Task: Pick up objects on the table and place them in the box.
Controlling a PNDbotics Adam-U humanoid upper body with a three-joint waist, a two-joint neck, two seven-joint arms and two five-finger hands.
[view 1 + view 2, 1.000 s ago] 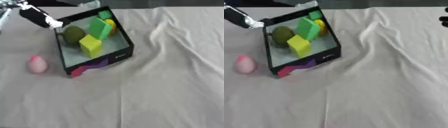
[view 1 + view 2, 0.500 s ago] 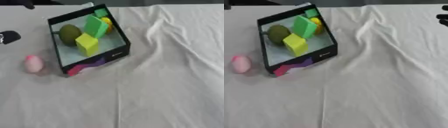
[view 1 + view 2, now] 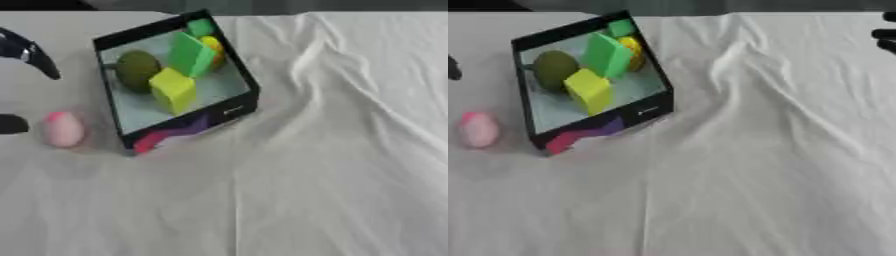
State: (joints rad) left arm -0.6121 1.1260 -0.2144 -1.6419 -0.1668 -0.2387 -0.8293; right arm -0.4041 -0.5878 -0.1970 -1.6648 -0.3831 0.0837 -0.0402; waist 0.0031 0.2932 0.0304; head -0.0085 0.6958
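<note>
Black and curved, left hand (image 3: 26,52) showed at the left edge, above and apart from the pink egg (image 3: 63,129) — a second dark bit at the same edge, level with the egg, probably a thumb or fingertip. Held nothing; whether spread or curled could not be told from so little showing. Right hand (image 3: 885,39) barely peeked in at the upper right edge, well away from everything, state likewise unclear.

Lay alone on the white cloth (image 3: 332,165), that egg, just beside the left wall of the black box (image 3: 179,130) but not touching it. Already held a dark green ball (image 3: 137,71), a yellow block (image 3: 173,90), a green wedge (image 3: 191,54), a yellow piece (image 3: 214,51) behind it and a small green cube (image 3: 201,27) at the far corner.

Looked like the last pick — reaching stage, nothing grasped yet. Next would call for lowering the left hand over the egg, closing round its rounded sides without rolling it, then lifting over the near wall into the free patch of floor at the box's front.
</note>
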